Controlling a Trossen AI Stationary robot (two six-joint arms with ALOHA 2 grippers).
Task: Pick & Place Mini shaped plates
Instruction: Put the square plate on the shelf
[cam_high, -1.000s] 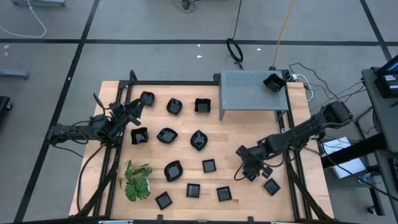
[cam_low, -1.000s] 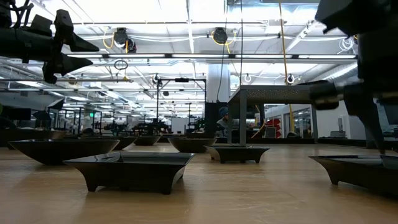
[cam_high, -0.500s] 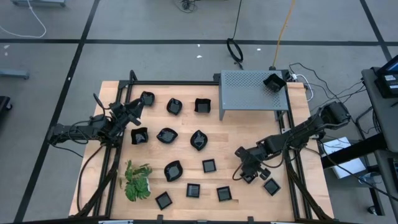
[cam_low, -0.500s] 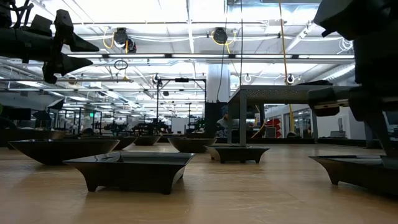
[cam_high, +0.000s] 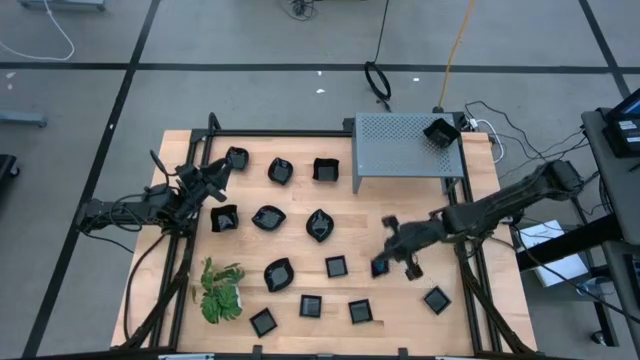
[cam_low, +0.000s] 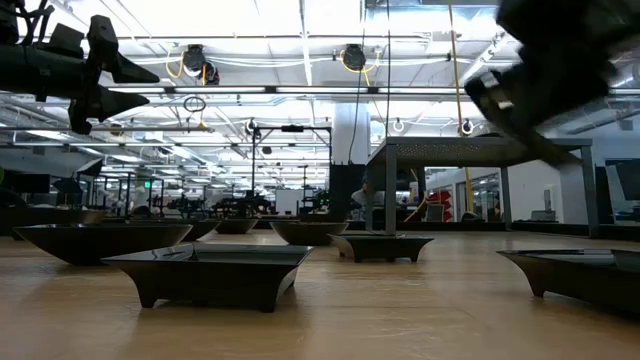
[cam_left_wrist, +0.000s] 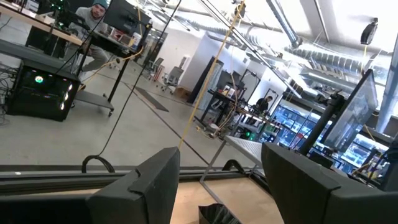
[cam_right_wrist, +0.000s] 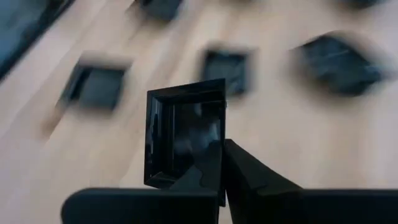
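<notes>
Mini shaped plates lie scattered over the wooden table (cam_high: 400, 200), most untouched. One small square plate (cam_right_wrist: 180, 134) hangs in the air, clamped by its rim in the right gripper (cam_high: 395, 262), above the table's right half. One plate (cam_high: 439, 132) sits on the grey perforated shelf (cam_high: 400, 145) at the far right, so I judge the job barely begun. The left gripper (cam_high: 215, 178) waits at the far left, fingers spread apart, empty.

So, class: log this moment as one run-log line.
task: pick and place mini plates | right end effector: shut on square plate, lifted above table | left end effector: open, waiting at left edge
</notes>
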